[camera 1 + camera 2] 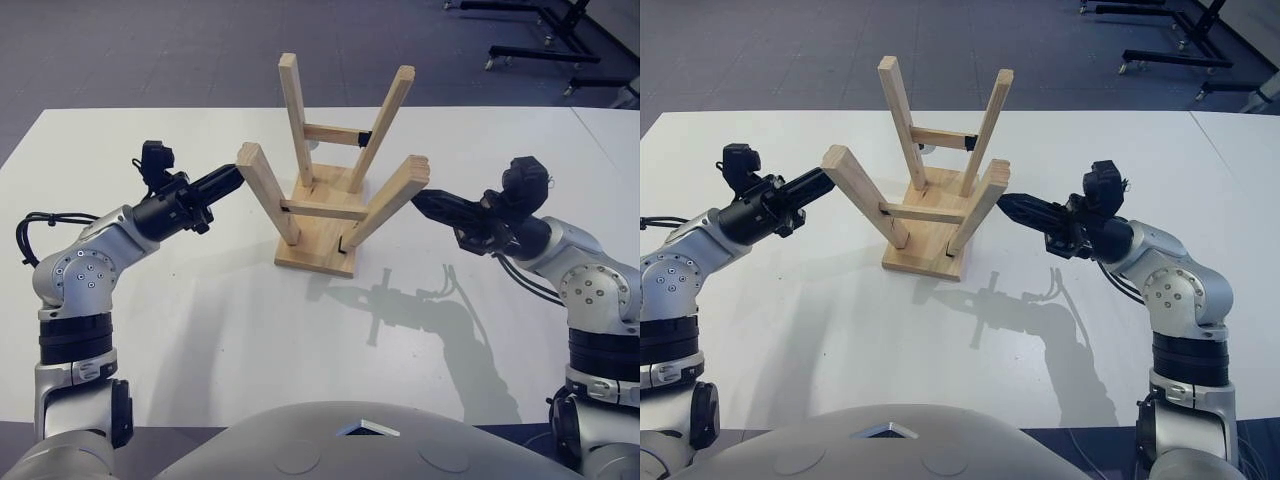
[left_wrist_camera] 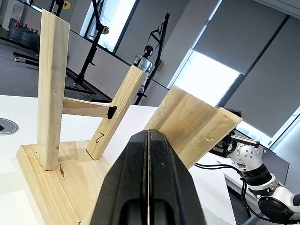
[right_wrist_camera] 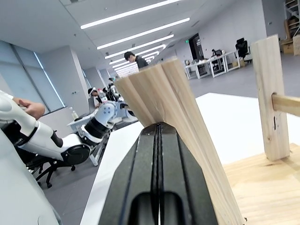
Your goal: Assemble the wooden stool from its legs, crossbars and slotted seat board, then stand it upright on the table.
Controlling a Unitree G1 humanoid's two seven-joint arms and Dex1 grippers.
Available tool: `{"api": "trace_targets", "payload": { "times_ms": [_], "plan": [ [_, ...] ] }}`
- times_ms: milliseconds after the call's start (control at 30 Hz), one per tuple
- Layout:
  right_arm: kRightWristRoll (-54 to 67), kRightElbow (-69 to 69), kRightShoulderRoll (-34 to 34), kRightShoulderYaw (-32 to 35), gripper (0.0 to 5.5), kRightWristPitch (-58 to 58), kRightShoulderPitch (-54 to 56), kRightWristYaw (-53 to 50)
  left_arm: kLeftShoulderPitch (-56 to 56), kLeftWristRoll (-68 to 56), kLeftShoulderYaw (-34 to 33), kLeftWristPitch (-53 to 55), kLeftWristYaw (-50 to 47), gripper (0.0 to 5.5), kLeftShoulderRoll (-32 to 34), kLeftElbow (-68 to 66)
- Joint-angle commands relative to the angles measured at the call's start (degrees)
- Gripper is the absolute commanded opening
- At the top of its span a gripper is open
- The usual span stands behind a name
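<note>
From the left eye view I judge the build itself finished: the stool [image 1: 320, 215] has all four legs seated in the seat board [image 1: 310, 255] and both crossbars bridging the pairs, the near crossbar [image 1: 322, 209] low and the far crossbar [image 1: 332, 134] higher up. What I take to be left is the flip, because it sits upside down, board flat on the table [image 1: 200, 330], about midway between the side edges and closer to the far edge than the near one. Its main axis runs straight up from the board, with the legs pointing upward and splaying outward. The left gripper [image 1: 232, 180] has its fingers pressed together, tip touching the top end of the near left leg [image 1: 268, 190]. The right gripper [image 1: 420, 203] is likewise closed, tip against the near right leg [image 1: 385, 205]. The right eye view tells me the same: board down, legs up, a closed tip meeting a near leg from each side, nothing clamped. In the left wrist view the two fingers [image 2: 131, 187] meet along a thin seam with no gap, the slanted leg end lies just beyond them, and the board lies flat beneath the far legs. In the right wrist view the fingers [image 3: 145, 187] are closed flush too, the near right leg rising at a tilt right at their tip.
</note>
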State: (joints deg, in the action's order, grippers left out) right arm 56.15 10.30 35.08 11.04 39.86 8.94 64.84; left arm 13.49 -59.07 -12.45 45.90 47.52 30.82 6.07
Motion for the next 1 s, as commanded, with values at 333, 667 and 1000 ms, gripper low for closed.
{"api": "trace_targets", "payload": {
  "times_ms": [333,667,1000],
  "plan": [
    [-5.59,-1.24,-0.67,-4.41,0.00,-2.06,5.11,1.89,1.33,1.20,1.73,0.70,1.58,0.01,-1.54,0.31],
    [-7.23,-1.70,-2.38,-5.59,0.00,-3.56,6.25,1.83,4.67,1.70,4.82,1.56,3.52,0.01,-3.19,-1.01],
    [-10.16,-2.42,-4.50,-9.42,0.00,-4.42,8.94,2.83,6.18,3.66,6.32,1.04,4.87,0.01,-4.78,-2.66]
  ]
}}
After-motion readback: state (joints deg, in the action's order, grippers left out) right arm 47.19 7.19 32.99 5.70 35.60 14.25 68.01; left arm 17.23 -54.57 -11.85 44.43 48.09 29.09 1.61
